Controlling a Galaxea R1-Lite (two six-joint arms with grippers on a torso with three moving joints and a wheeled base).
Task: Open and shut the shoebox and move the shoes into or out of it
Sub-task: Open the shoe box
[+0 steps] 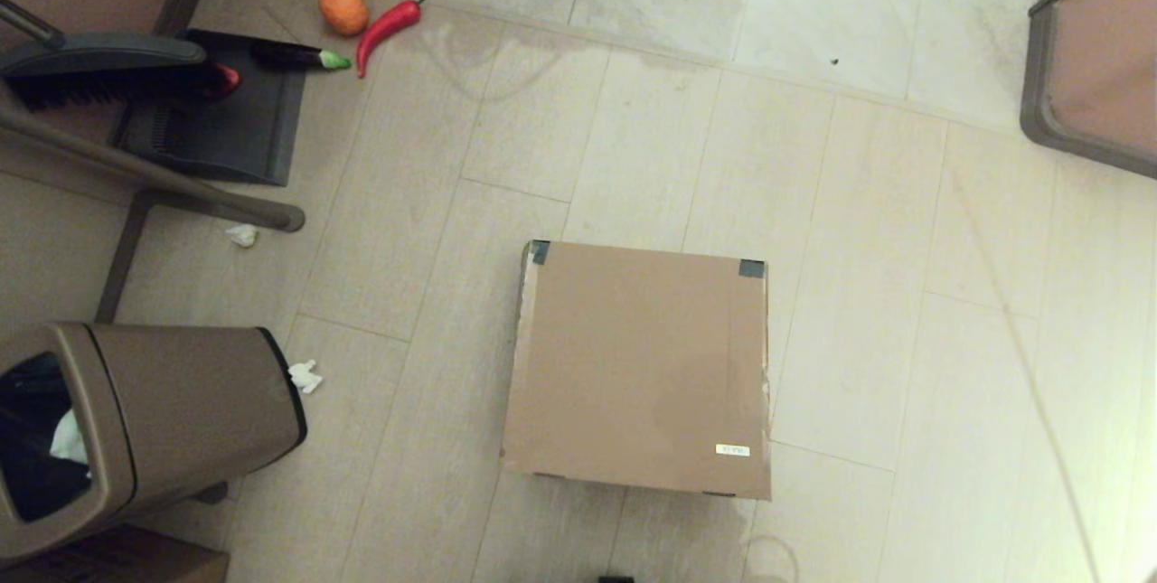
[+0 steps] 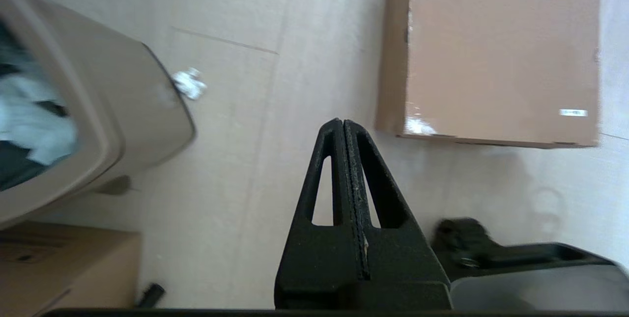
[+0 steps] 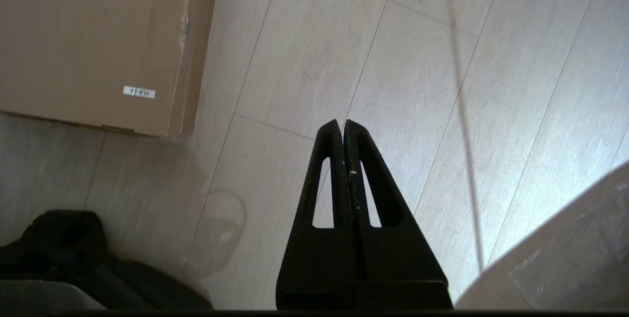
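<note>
cardboard shoebox [image 1: 640, 366] lid down — bare floor [image 1: 904, 294] along its edges.

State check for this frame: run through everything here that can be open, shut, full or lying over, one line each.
shoebox: lid shut flat, standing on the floor; shoes not visible.
trash bin: standing upright, mouth open, white paper inside.
left gripper: shut, holding nothing, above bare floor beside the shoebox.
right gripper: shut, holding nothing, above bare floor on the shoebox's other side.
dustpan: flat on the floor, brush laid over it.

Matt brown cardboard shoebox [image 1: 642, 366], glossy tiles [image 1: 813, 4]
</note>
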